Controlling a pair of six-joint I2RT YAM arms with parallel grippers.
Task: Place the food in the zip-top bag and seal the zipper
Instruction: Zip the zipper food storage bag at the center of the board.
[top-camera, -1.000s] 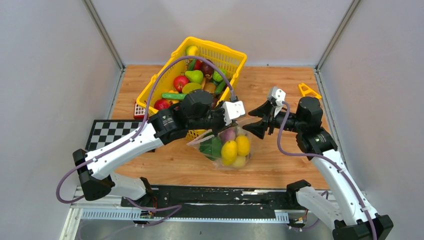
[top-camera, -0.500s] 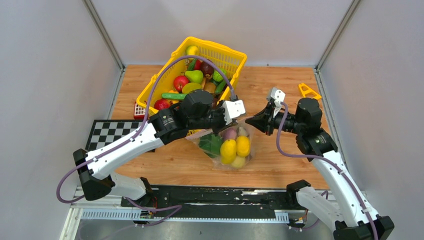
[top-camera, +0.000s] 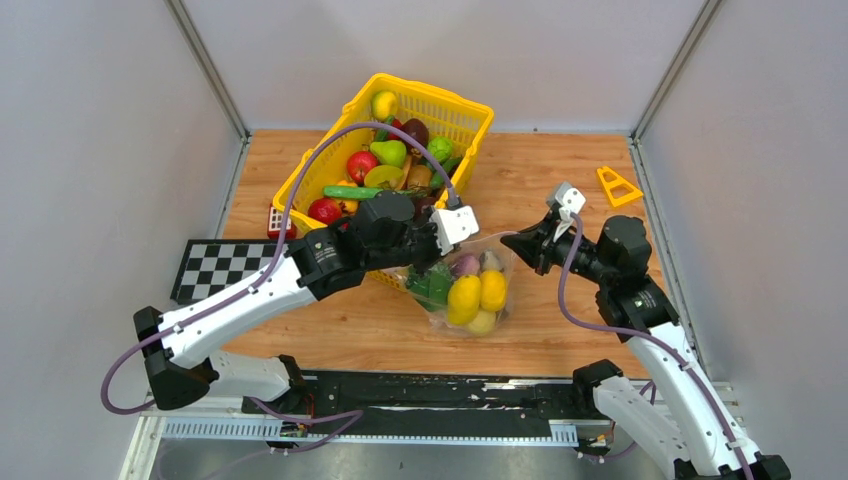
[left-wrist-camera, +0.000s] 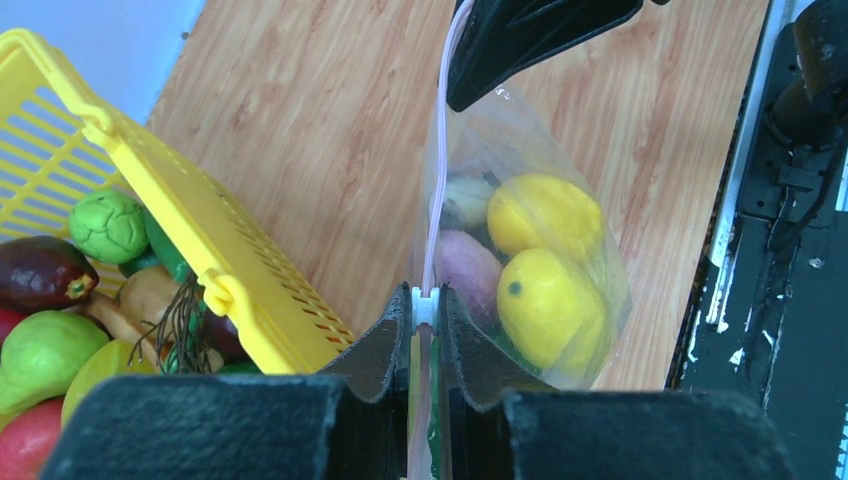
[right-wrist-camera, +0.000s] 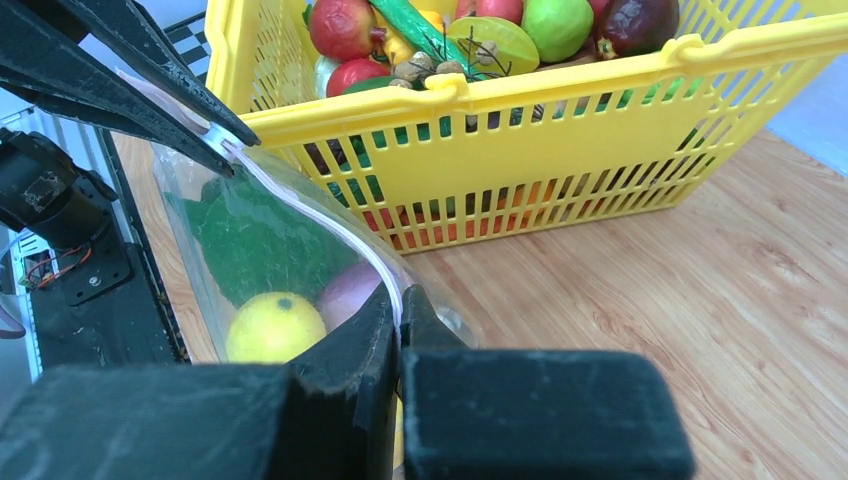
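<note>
Low in the centre of the overhead frame, a clear bag (top-camera: 468, 283) hangs between two arms above the wooden surface (top-camera: 560, 330); whether its bottom rests there, I cannot tell. Inside are yellow lemons (top-camera: 463, 298), something green and leafy, and a purple piece. The left jaws are pressed together on the small white slider of the pink zipper (left-wrist-camera: 437, 200), and the right jaws pinch one end, so the strip runs taut between them. The film looks thin, soft and slippery, and likely sags under the load, so the stiffer zipper strip seems the soundest place to hold. Farther back, upper centre, a yellow basket (top-camera: 478, 112) holds more fruit and vegetables.
</note>
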